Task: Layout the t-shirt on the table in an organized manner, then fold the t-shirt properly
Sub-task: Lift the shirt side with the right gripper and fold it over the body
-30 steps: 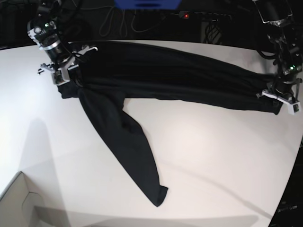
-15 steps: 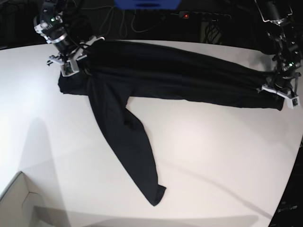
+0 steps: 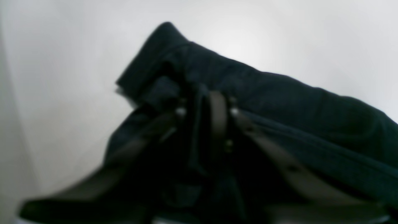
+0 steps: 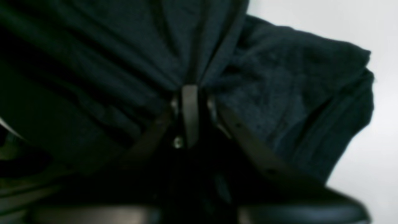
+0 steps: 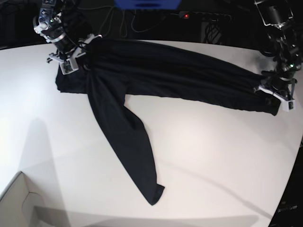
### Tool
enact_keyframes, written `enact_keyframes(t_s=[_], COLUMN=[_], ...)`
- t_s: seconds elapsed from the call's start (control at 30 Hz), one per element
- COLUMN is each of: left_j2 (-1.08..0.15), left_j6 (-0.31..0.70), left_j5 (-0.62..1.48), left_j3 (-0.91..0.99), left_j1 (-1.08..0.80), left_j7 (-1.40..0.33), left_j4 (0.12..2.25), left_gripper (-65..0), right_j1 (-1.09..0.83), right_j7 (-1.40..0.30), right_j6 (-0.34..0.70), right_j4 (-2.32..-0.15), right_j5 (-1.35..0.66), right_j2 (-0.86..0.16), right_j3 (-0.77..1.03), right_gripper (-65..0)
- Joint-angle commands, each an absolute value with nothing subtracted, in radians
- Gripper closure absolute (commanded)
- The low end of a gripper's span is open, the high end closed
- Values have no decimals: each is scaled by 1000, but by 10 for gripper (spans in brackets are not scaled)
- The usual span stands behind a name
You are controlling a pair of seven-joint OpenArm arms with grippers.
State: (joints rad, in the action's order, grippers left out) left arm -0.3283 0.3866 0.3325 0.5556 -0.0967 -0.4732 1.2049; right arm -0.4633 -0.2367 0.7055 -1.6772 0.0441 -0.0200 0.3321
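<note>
Left hand [image 5: 276,94] (far edge) jaws slightly parted; right hand [image 5: 71,59] nearly closed.

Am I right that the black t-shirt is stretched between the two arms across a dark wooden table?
Not quite: the table is white, not dark wood, as the base view shows. The rest holds: the black t-shirt stretches between the two arms across it.
</note>
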Motion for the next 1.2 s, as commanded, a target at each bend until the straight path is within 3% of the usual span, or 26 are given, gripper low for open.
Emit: enact_keyframes(t_s=[0.0,0.1,0.27,0.5,0.7,0.93,1.17], left_j2=[-337,-335,-335,-335,-335,-335,-335], left_j6=[380,380,380,381,381,378,377], left_j5=[312,317,320,320,320,315,312], left_j3=[559,559,561,561,561,561,561], left_j1=[-102,-108,-124,-125,-114,-113,-113], left_j7=[-513,-513,-513,-538,-567,-567,-567], left_j4=[1207,1207,1216,1216,1216,1216,1214], left_gripper=[-201,-268,-304,-307,-307,-307,-307], right_j1=[-470,-472,-472,-377,-200,166,466], right_j7=[-220,-220,-213,-220,-277,-418,-317], right_j6=[698,698,698,698,698,698,698], right_j4=[-1692,-1702,-1771,-1856,-1804,-1455,-944], right_j5=[28,28,21,21,27,30,154], right_j2=[-36,-41,-38,13,13,10,1], right_j3=[334,340,392,486,384,291,283], right_gripper=[-100,-199,-294,-309,-311,-311,-311])
